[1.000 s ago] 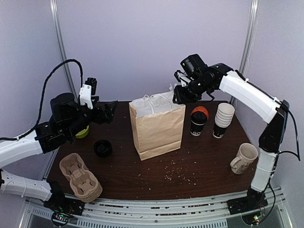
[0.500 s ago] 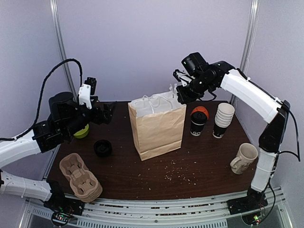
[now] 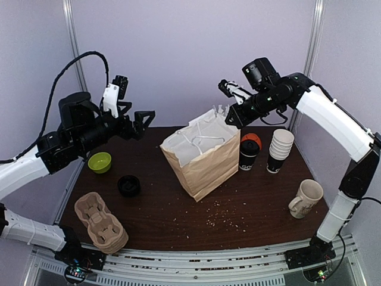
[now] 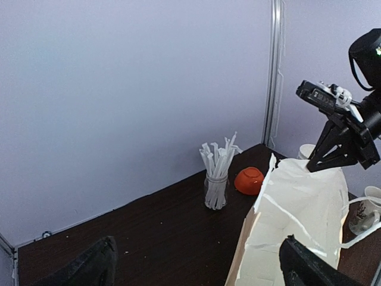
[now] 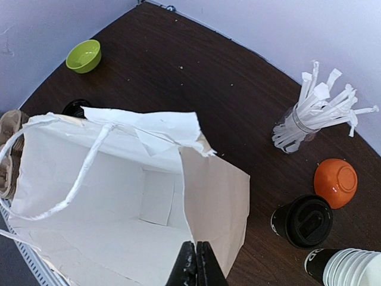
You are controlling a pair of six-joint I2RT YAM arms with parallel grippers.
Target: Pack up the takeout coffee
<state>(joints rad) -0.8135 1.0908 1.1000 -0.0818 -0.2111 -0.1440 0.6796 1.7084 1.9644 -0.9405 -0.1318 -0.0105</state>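
Just clamped right gripper (image 3: 229,114) shut on bag (image 3: 202,161) rim and pulled up, tipping bag with mouth gaping. Raised left gripper (image 3: 141,121) too, fingers spread, gripping nothing. Not yet touched coffee (image 3: 247,154), standing on table (image 3: 262,202) just right of bag, beside stacked cups (image 3: 280,149). Probably ready for loading next.

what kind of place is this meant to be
Likely a staged café takeout counter rather than a real shop: a paper bag, a lidded black coffee cup, stacked paper cups and a jar of straws are on one table.
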